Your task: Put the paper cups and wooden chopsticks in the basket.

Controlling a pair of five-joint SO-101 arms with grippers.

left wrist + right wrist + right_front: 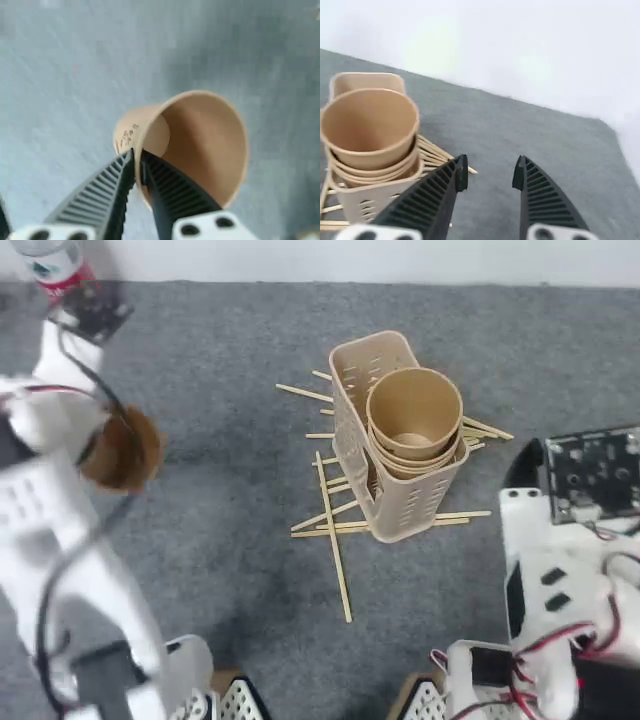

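Note:
A beige slotted basket [352, 370] stands mid-table with a stack of paper cups [414, 418] nested inside; the basket [357, 205] and the stacked cups [367, 125] also appear in the right wrist view. Several wooden chopsticks [333, 536] lie scattered on the grey mat around and under the basket. At the far left, my left gripper [137, 159] is shut on the rim of another paper cup [200, 145], held above the mat; from above this cup [122, 450] hangs beside the left arm. My right gripper [490, 174] is open and empty, right of the basket.
A bottle with a red label [52, 265] stands at the back left corner. The grey mat [230, 500] lies bare between the held cup and the basket. The right arm's body [570, 570] fills the front right.

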